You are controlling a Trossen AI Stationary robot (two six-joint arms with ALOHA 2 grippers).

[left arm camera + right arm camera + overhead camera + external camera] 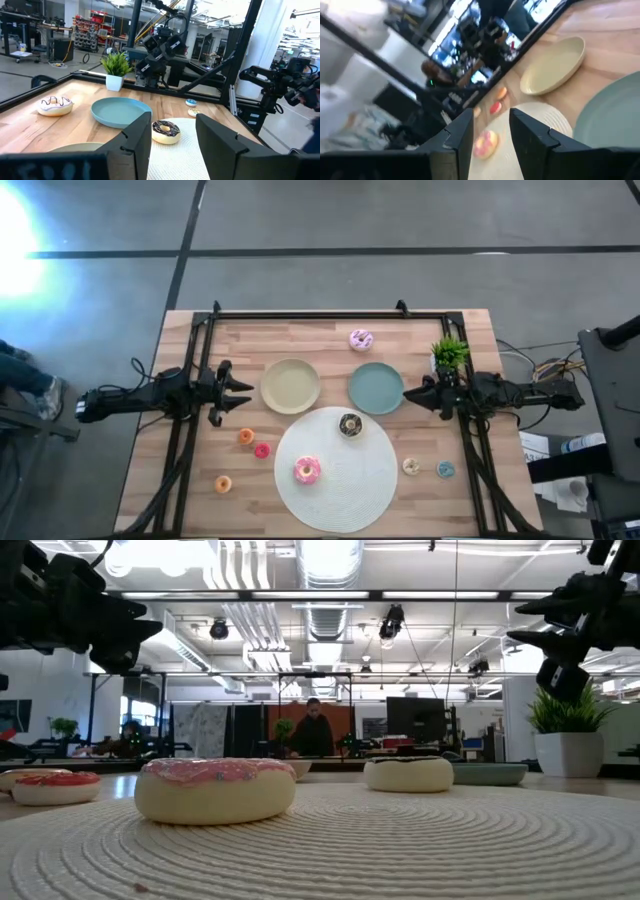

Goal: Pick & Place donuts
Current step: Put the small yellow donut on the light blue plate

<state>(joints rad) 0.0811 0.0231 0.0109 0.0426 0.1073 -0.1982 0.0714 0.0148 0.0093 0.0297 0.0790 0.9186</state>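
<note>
The bright pink donut point(307, 470) and the dark chocolate donut point(350, 424) lie flat on the big white mat point(335, 500). The pale pink-white donut point(361, 339) rests on the wood near the far edge. Two orange minis point(246, 437) point(223, 484) and a red-pink mini point(262, 450) lie left of the mat; a cream mini point(411, 466) and a blue mini point(445, 470) lie right of it. My left gripper point(240, 393) hovers open left of the beige plate point(291, 385). My right gripper point(410, 395) hovers open right of the teal plate point(376, 388).
A small potted plant point(449, 355) stands near the table's right edge, just behind my right gripper. A dark metal frame point(310, 313) runs along the far edge and down both sides. Bare wood shows between the plates and the far edge.
</note>
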